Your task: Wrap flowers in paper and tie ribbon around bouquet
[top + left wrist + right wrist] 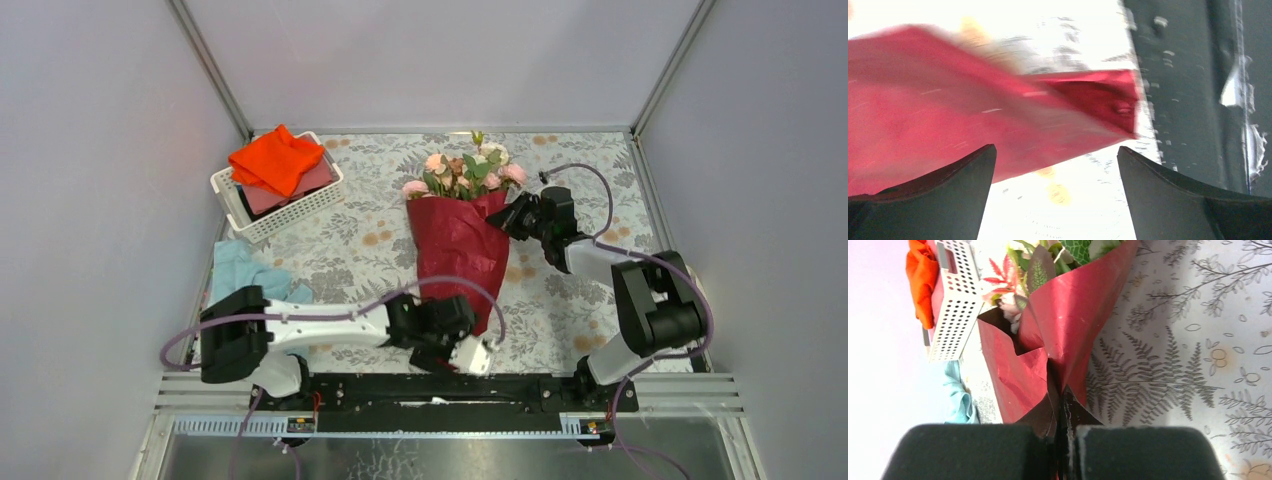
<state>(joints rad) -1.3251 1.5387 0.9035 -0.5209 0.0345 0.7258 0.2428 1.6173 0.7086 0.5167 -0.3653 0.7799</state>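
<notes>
While the bouquet lies on the tabletop, the right end effector is clamped on an edge of the paper; the left end effector stands wide apart near its narrow tip.

Your top view is evenly, softly lit and sharp except for the motion-blurred left gripper, with only faint shadows on the table in the lower part of the frame. Your left wrist view is heavily overexposed: the table is burnt out to white at upper centre and lower middle, and the paper is smeared by motion blur, though the dark fingers at the bottom stay crisp. Your right wrist view is bright and sharp on the paper, its left edge washed pale.
</notes>
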